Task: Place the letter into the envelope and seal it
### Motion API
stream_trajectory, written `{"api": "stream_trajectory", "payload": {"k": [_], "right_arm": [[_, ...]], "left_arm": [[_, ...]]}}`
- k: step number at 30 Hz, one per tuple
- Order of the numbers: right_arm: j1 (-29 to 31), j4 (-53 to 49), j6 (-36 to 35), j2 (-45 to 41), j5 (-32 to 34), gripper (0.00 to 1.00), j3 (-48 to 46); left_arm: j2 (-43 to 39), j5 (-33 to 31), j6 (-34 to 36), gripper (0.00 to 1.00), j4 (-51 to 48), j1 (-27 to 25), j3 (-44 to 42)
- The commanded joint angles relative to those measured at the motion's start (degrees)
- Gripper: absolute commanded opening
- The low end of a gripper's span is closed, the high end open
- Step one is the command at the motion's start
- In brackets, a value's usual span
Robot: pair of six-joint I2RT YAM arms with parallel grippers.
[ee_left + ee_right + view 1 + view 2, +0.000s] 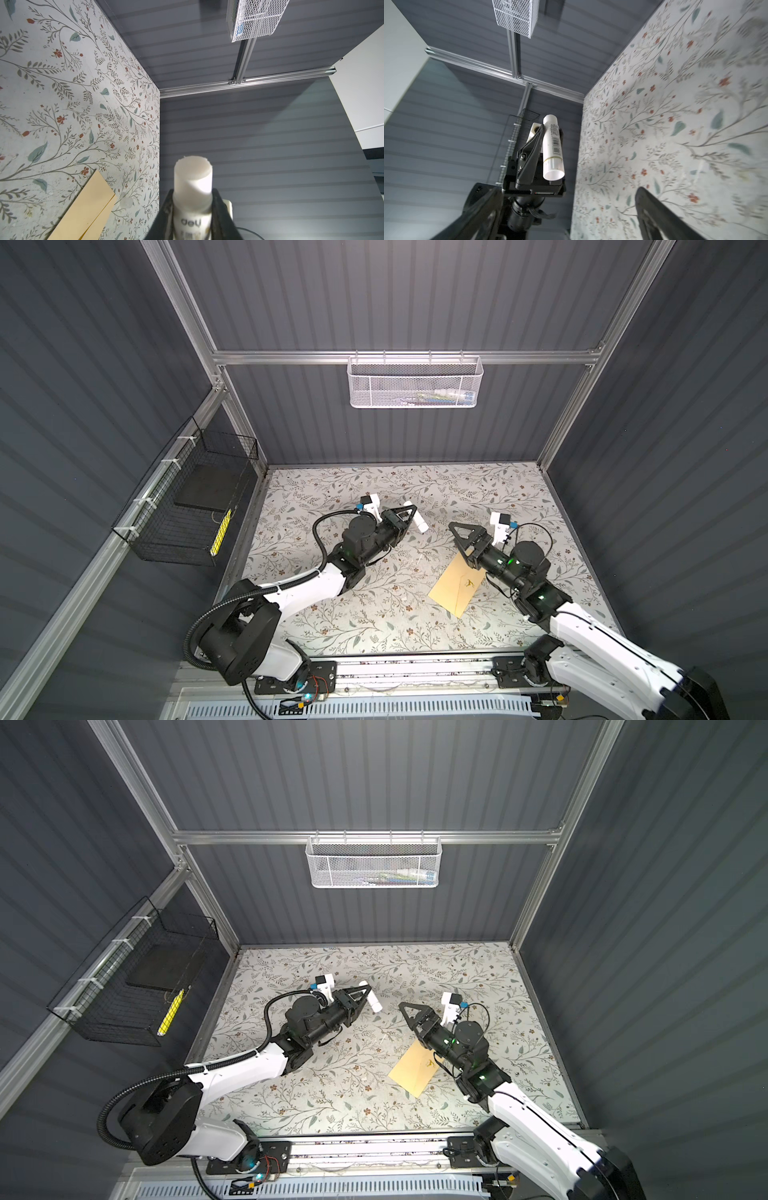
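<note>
The tan envelope (455,587) (413,1069) lies flat on the floral table, right of centre, and its edge also shows in the left wrist view (83,209). The letter is out of view. My left gripper (415,512) (369,990) (193,193) (552,129) is shut on a white glue stick (417,519) (372,999) (193,182) (552,145), held above the table's middle with its cap on. My right gripper (459,535) (409,1015) (568,189) hovers over the envelope's far end, open and empty, facing the left gripper.
A small pale spot shows on the table beside the envelope. A white mesh basket (413,383) hangs on the back wall. A black wire basket (195,506) hangs on the left wall. Grey walls close three sides of the table (374,622).
</note>
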Motion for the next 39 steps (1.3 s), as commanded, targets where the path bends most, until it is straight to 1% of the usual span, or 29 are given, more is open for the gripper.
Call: {"api": "stream_trajectory", "payload": {"k": [1,4,6,10,14,21,31,33,39], "right_arm": [[-0.1,24.7,12.5,6.5,-6.1,0.94,-0.2],[0.1,36.7,16.6,15.1,-7.6,0.86,0.7],[0.4,41.8,17.9,19.9,-9.1,0.81,2.2],[2.6,47.2,20.1,26.7,-9.5,0.75,4.5],[4.1,51.4,21.1,31.0,-8.4,0.68,4.6],[6.2,52.1,20.7,32.4,-7.8,0.62,4.7],[6.9,52.0,20.3,32.7,-7.1,0.44,3.5],[6.9,52.0,20.3,32.6,-7.2,0.43,3.4],[6.9,52.0,20.1,31.8,-6.9,0.46,2.3]], "left_arm": [[-0.9,-0.9,1.3,0.0,2.6,-0.1,-0.2],[-1.2,-1.2,1.3,0.0,2.7,-0.2,-0.5],[-1.5,-1.5,0.9,0.0,1.7,-0.2,-0.7],[-1.7,-2.0,0.9,0.0,2.0,-0.2,-1.2],[-1.7,-2.0,1.0,0.0,2.2,-0.3,-1.1],[-1.8,-2.4,0.9,0.0,2.2,-0.2,-1.5],[-2.3,-3.0,1.0,0.0,1.9,-0.2,-2.1],[-2.3,-3.1,1.0,0.0,1.8,-0.2,-2.2],[-2.8,-3.5,1.4,0.0,1.2,-0.2,-2.4]]}}
